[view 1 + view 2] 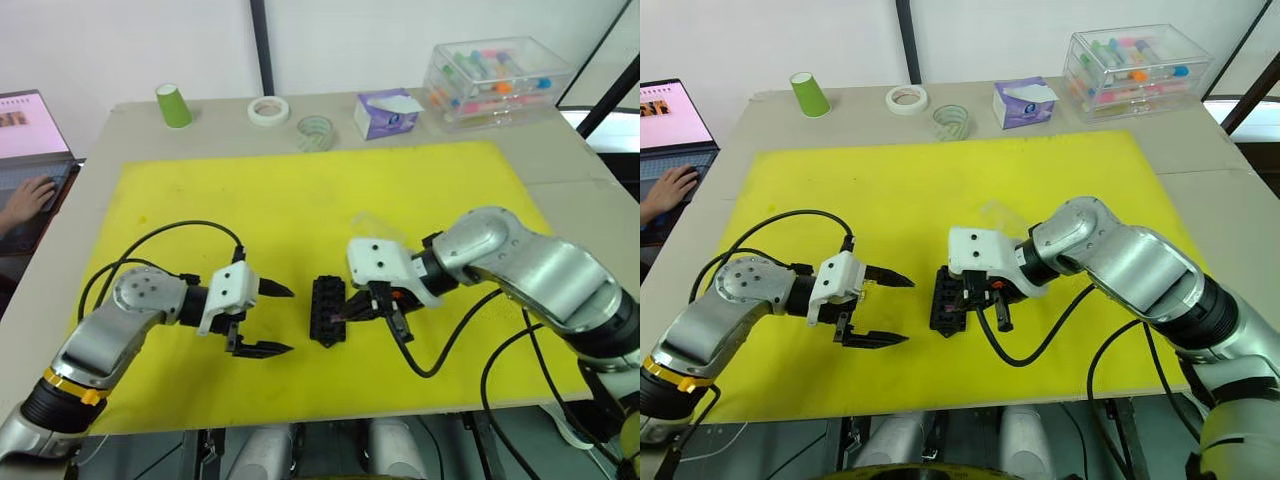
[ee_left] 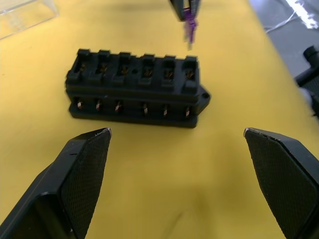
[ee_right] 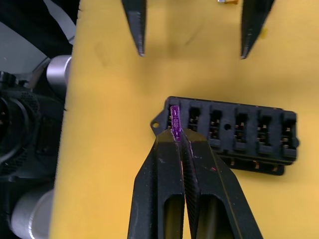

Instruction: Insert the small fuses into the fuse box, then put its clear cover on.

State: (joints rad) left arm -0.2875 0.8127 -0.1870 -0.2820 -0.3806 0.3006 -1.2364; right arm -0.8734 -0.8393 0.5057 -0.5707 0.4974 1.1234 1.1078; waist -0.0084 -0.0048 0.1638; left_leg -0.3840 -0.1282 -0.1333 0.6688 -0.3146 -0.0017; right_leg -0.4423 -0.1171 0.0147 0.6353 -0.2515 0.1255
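Observation:
The black fuse box [image 1: 328, 310] lies on the yellow mat [image 1: 300, 200] between my two grippers, its slots [image 2: 134, 69] showing bare metal contacts. My right gripper [image 3: 178, 135] is shut on a small purple fuse [image 3: 175, 121], holding it just over the end slot at one corner of the box. The same fuse [image 2: 190, 29] hangs above the box's far row in the left wrist view. On the robot's-left side of the box, a short way off, my left gripper [image 1: 288, 320] is open and holds nothing. The clear cover [image 2: 25, 15] lies on the mat beyond the box.
Along the table's back edge stand a green cup [image 1: 174, 105], two tape rolls [image 1: 268, 110] [image 1: 314, 132], a purple tissue box [image 1: 387, 112] and a clear case of coloured tubes [image 1: 495, 80]. A person's hand [image 1: 25, 200] rests on a laptop at far left.

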